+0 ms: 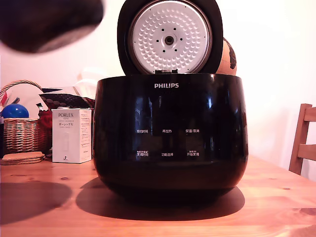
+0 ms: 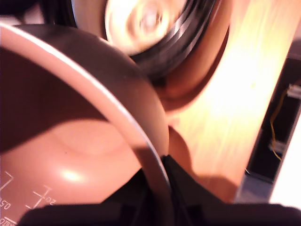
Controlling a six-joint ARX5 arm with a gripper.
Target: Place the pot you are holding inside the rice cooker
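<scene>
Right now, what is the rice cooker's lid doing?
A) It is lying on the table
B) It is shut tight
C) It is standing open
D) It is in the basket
C: the lid stands upright behind the rice cooker, showing its white dimpled inner plate.

The pot point(image 1: 47, 22) is showing up as just a blurry dark blob, getting cropped by the exterior view's top-left corner.
</scene>
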